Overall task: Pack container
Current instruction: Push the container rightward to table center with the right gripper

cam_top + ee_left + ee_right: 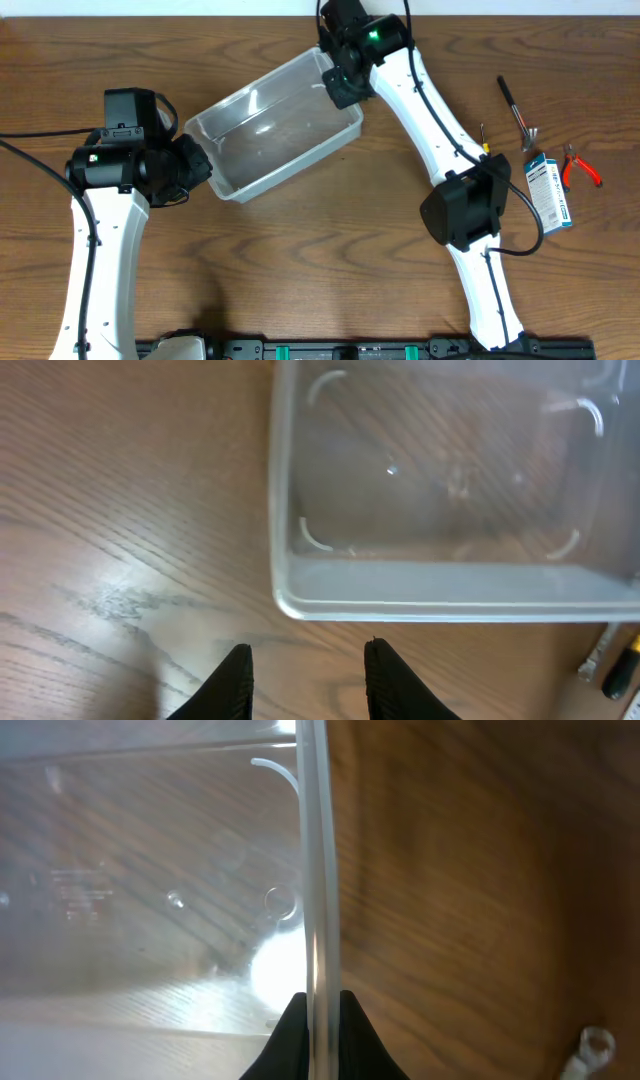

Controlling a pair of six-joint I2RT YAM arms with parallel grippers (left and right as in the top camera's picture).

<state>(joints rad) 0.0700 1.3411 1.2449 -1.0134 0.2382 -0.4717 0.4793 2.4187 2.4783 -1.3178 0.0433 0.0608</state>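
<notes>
The right gripper (320, 1020) is pinching the rim of the empty container (272, 138) on the table (300, 260), likely moving it. The left gripper (305, 680), fingers parted and holding nothing, is hovering just short of it.

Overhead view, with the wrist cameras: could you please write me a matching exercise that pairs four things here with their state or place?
Things:
1. container
2. left gripper
3. right gripper
4. red-handled pliers

States or places:
A. shut on the container's rim
B. lying at the far right of the table
C. clear and empty
D. open, just short of the container's rim

Pairs: 1-C, 2-D, 3-A, 4-B
</notes>
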